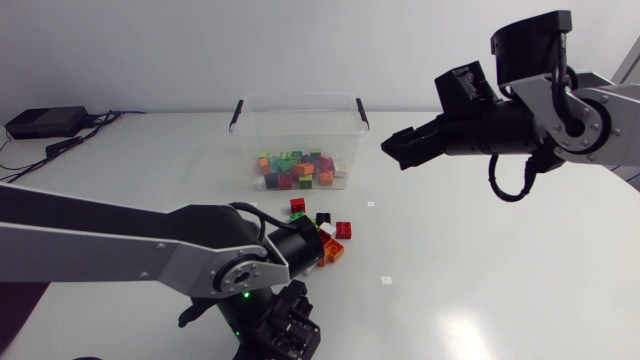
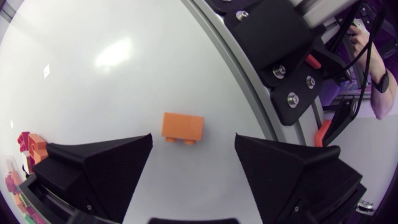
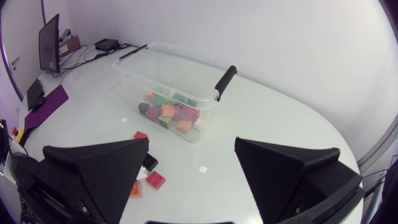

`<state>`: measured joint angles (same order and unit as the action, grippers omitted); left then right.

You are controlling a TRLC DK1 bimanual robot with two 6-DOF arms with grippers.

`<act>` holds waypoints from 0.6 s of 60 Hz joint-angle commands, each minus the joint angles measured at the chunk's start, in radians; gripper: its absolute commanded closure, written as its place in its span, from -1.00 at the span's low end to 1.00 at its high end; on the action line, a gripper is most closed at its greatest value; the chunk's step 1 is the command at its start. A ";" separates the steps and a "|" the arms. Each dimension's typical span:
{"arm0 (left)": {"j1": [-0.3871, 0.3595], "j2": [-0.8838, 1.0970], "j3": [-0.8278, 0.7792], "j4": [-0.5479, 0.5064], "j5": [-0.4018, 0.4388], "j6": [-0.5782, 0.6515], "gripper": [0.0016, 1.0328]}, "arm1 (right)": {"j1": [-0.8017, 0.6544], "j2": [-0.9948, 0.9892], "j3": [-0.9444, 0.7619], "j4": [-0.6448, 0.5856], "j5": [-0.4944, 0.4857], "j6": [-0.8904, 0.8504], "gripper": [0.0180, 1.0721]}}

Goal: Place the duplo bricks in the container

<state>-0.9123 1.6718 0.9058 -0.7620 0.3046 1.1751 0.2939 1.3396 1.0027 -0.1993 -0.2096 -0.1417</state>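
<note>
Fingers (image 2: 106, 168) on my left gripper (image 2: 193, 142) are spread wide, touching nothing; the orange brick (image 2: 183, 126) lies on the table (image 2: 124, 74) between them. My right gripper (image 3: 191, 142) is spread and empty, near the container (image 3: 186, 53).

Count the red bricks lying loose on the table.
2 in view: the first red brick nearest the container, the second red brick beside the black brick. The left arm may hide more.

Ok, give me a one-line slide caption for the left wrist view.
Left pincer open over the white table, framing one untouched orange duplo brick.
</note>
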 commanded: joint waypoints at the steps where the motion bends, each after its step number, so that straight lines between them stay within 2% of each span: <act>1: -0.008 0.025 0.042 -0.011 -0.004 0.009 -0.71 | 0.010 -0.042 -0.030 -0.008 -0.001 -0.006 -0.90; 19: -0.026 0.060 0.082 -0.043 -0.018 -0.022 -0.68 | 0.016 -0.122 -0.055 -0.048 0.004 -0.002 -0.90; 25: -0.043 0.095 0.100 -0.072 -0.032 -0.031 -0.52 | 0.016 -0.138 -0.055 -0.060 0.006 -0.002 -0.90; 36: -0.053 0.111 0.120 -0.080 -0.035 -0.046 -0.46 | 0.016 -0.154 -0.065 -0.071 0.012 -0.006 -0.90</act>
<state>-0.9543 1.7596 0.9939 -0.8219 0.2779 1.1458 0.3023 1.2026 0.9695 -0.2581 -0.2054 -0.1417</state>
